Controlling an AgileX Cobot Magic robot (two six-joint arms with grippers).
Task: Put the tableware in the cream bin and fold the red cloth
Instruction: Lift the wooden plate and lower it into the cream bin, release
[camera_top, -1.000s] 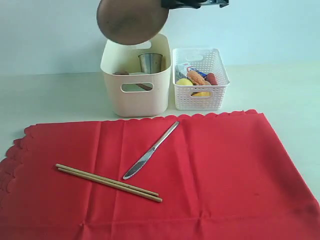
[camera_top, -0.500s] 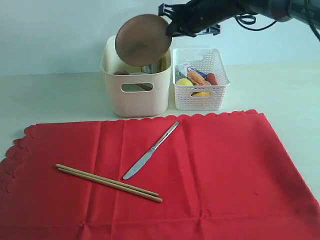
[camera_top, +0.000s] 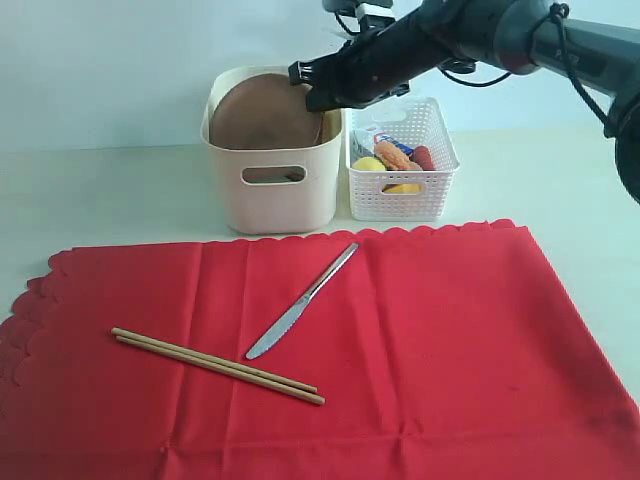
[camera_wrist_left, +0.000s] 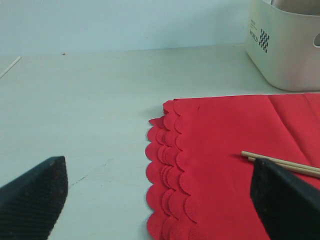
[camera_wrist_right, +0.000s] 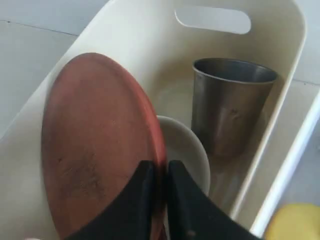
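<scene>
Down from above the rim, the round brown plate (camera_top: 262, 115) now stands tilted inside the cream bin (camera_top: 270, 205), its edge clamped in the right claw (camera_top: 308, 84), crowding the pale bowl (camera_wrist_right: 190, 150) and steel cup (camera_wrist_right: 232, 105) just beyond the claw.

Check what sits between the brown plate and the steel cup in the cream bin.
The pale bowl, shown in the right wrist view: brown plate on one side, gripped by the right gripper, steel cup on the other.
</scene>
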